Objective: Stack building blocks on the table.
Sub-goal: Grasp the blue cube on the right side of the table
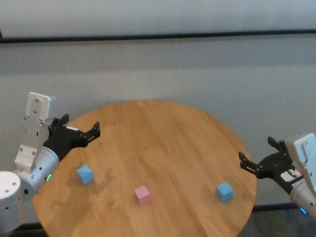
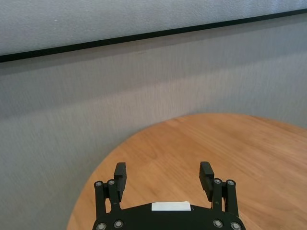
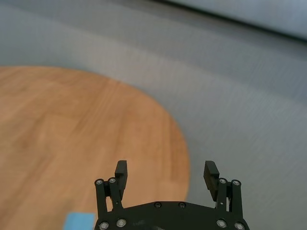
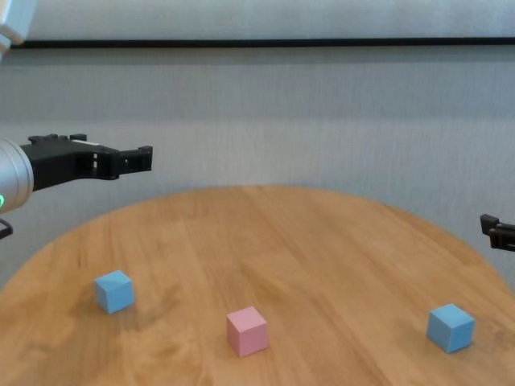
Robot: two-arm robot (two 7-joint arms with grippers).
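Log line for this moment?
blocks: left blue block, pink block, right blue block unstacked | left gripper open | right gripper open

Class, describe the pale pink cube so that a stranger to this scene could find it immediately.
Start at the round light-brown wooden table. Three small matte cubes sit apart along its near side, and the pale pink cube is the middle one. The light blue cube to its left and the light blue cube to its right differ in position only.

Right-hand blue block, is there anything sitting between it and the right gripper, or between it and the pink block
Nothing visible. The right gripper hangs open at the table edge, above and beside the right blue block, with only air between. From that block to the pink block the wood is bare. The left gripper is open, far across, above the left blue block.
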